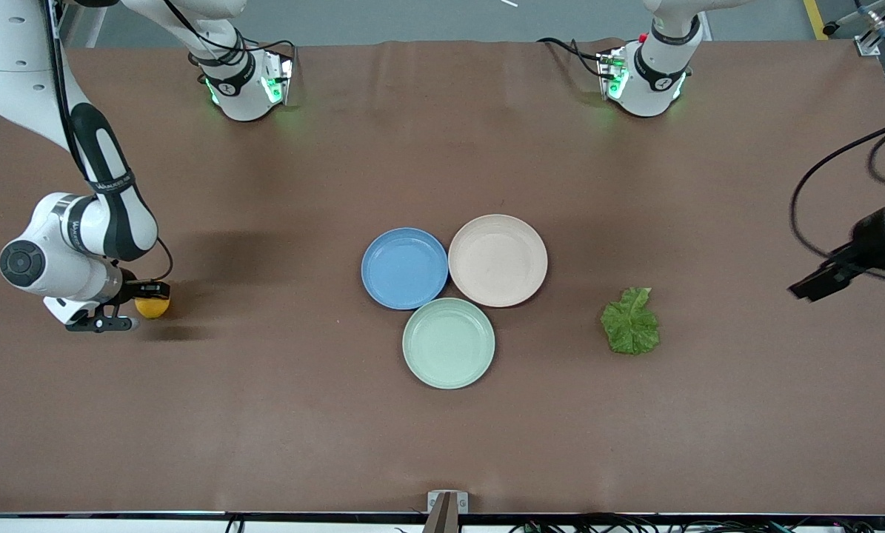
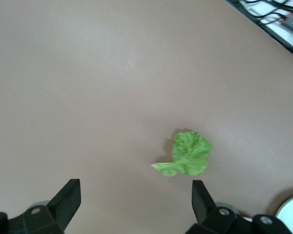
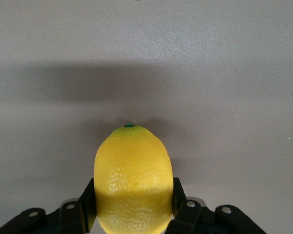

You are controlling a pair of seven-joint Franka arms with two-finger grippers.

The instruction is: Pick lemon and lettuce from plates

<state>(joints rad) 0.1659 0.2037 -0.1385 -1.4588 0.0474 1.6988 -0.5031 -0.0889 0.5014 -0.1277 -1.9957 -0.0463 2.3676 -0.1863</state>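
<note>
The right gripper (image 1: pixel 144 302) is low at the right arm's end of the table, and its two fingers (image 3: pixel 179 196) are pressed on the lemon (image 1: pixel 152 306) from both sides. In the right wrist view the lemon (image 3: pixel 133 179) fills the gap between the fingers, with its green tip pointing away from them. The fingers touch it only on its lower half, near the round belly.

The left gripper (image 2: pixel 136 200) is in the air above the left arm's end of the table, and its fingers (image 2: pixel 201 197) stand wide apart and hold nothing. The lettuce (image 1: pixel 631 322) lies flat on the brown table (image 1: pixel 442 444), not between the fingers but ahead of them, closer to one finger than the other in the left wrist view (image 2: pixel 187 154).

The blue plate (image 1: pixel 404 267), the beige-pink plate (image 1: pixel 498 260) and the mint-green plate (image 1: pixel 448 343) sit together in the middle of the table, touching or nearly so, and all three appear bare.

I think the first risk is the lemon. Its skin is curved and smooth, so if the fingers loosen unevenly it may roll away over the table. The second risk is the lettuce: it is thin and lies flat, so fingers coming down off its centre may only push it or tear an edge.
</note>
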